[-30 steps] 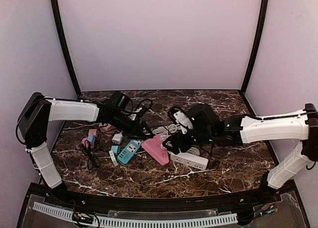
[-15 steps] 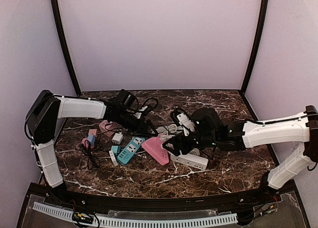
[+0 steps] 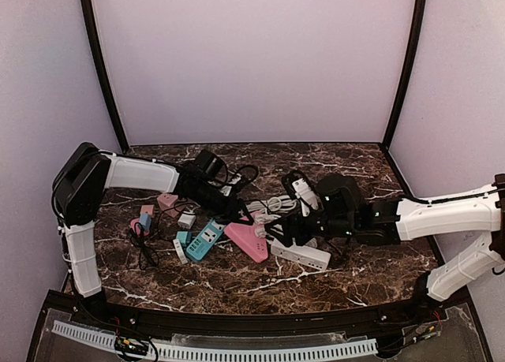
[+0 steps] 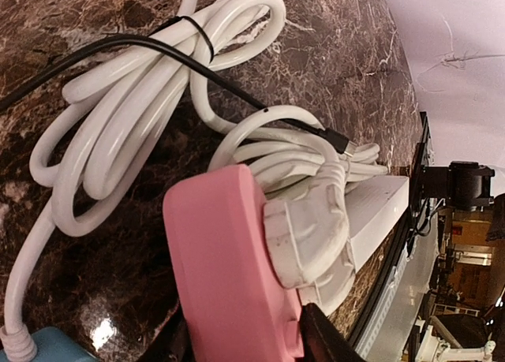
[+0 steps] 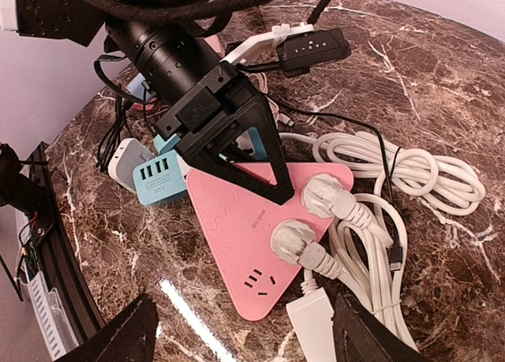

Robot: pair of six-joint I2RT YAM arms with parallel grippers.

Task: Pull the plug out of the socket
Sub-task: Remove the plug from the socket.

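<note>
A pink power strip [image 5: 245,220] shaped like a triangle lies flat on the marble table [image 3: 355,275], in the middle of a litter of chargers and cords. Two of its sockets hold white plugs, both pushed fully in: one plug [image 5: 326,195] at its far right corner and a second plug [image 5: 290,241] just beside it along the same edge. Their thick white cables [image 5: 410,173] run off to the right into a tied bundle.

The left gripper [image 4: 247,342] reaches in from the far side and straddles the strip's rear corner. Its fingers [image 4: 319,338] stand on either side of the pink body and appear to pinch it, though the contact sits at the very edge of the wrist view. The right gripper [image 5: 245,315] hovers over the strip's near corner with its jaws spread wide and nothing between them. A white power strip [image 3: 300,254] lies just beside the pink one, and a teal charger [image 5: 158,177] rests to its left.
</note>
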